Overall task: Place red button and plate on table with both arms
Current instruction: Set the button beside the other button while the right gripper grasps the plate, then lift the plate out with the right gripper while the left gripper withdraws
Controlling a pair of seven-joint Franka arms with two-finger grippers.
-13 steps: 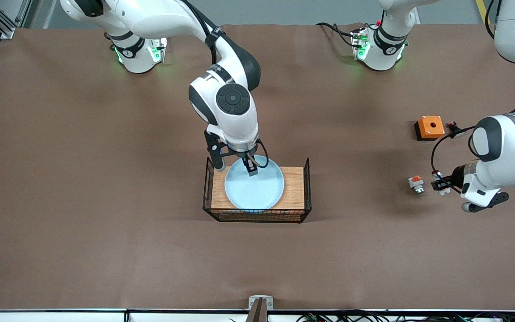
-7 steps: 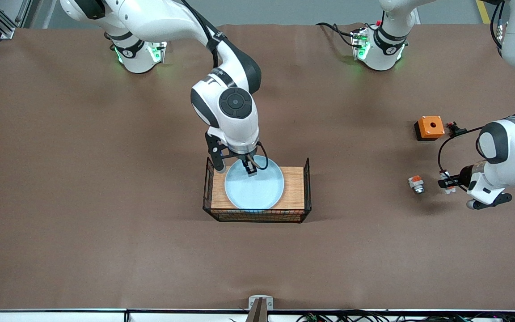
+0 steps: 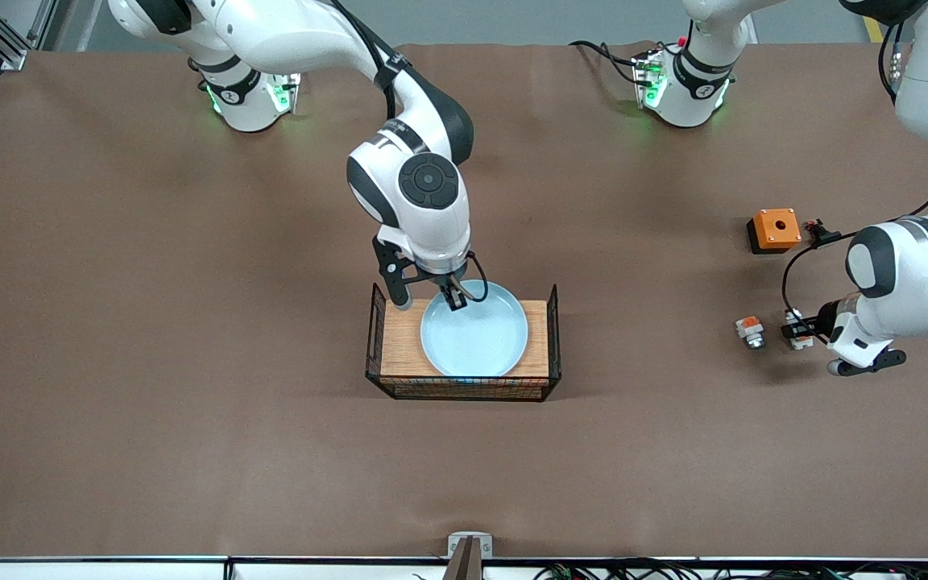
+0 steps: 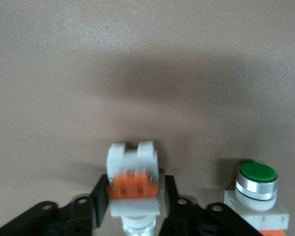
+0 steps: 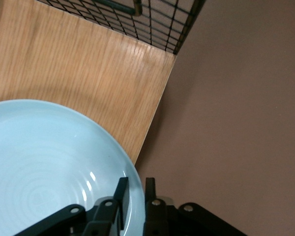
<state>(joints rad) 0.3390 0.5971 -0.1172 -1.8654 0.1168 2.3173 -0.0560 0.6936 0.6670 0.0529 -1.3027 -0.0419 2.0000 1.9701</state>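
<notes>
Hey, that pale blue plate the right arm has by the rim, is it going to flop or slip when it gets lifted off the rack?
Probably stiff: the plate keeps a clean round shape with a raised rim. It may slip, since its surface shines in the right wrist view and the right end effector pinches only a narrow bit of rim. Held at one edge, it could sag toward the wooden rack.

A pale blue plate (image 3: 474, 337) with faint concentric rings is seen on a light wood-grain rack (image 3: 399, 348) framed in black wire grid. The surface (image 3: 150, 322) is plain matte brown. The red button (image 4: 133, 187) is white with an orange band.
</notes>
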